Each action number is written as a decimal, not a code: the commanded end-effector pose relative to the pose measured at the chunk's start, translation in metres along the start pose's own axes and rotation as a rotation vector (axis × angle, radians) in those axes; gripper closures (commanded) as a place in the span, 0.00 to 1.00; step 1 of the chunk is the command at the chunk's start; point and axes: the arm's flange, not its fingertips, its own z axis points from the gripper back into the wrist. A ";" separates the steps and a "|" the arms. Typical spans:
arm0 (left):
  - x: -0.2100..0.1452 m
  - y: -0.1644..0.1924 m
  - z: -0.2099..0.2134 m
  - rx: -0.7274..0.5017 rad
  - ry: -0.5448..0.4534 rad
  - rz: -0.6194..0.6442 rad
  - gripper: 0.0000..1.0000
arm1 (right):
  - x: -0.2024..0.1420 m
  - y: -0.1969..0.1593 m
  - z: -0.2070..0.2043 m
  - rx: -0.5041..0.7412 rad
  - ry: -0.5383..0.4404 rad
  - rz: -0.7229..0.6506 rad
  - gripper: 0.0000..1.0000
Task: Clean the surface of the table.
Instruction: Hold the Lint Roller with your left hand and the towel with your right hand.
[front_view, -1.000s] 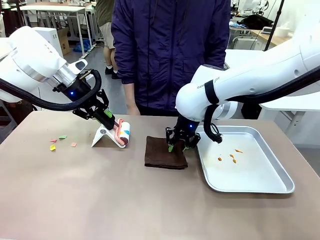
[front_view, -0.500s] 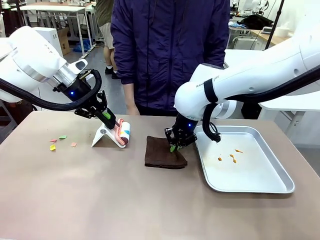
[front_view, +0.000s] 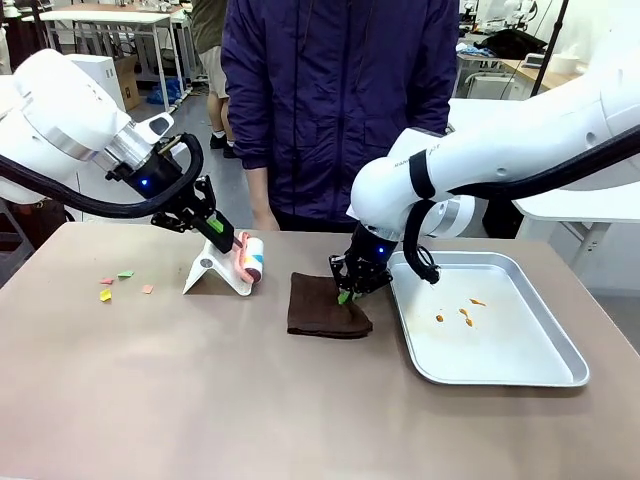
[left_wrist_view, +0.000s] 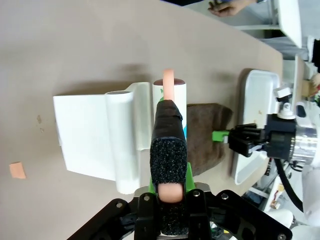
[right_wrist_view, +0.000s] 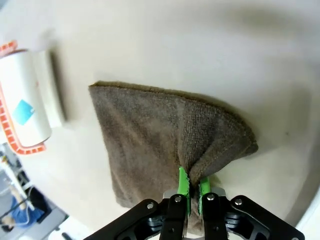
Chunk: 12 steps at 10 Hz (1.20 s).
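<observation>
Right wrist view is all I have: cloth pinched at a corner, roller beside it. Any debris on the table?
Observer: Yes, coloured scraps lie on the table near its left end, beyond the lint roller.
Operator: Who holds the roller?
Observer: The left gripper is shut on its handle, beside the white stand.
Operator: And right of the cloth?
Observer: A silver tray with orange bits in it.

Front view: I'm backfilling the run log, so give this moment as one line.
left claw: shut on lint roller | right claw: shut on brown cloth edge | paper scraps: on table, left side
</observation>
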 end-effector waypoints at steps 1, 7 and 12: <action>-0.003 0.003 0.009 -0.120 -0.010 -0.009 1.00 | -0.006 -0.022 0.011 0.242 0.004 0.041 1.00; -0.030 0.017 0.071 -0.421 0.026 -0.061 1.00 | -0.041 -0.086 0.077 0.918 -0.051 0.131 1.00; -0.108 0.105 0.174 -0.648 0.063 -0.150 1.00 | -0.170 -0.144 0.144 0.960 -0.341 0.136 1.00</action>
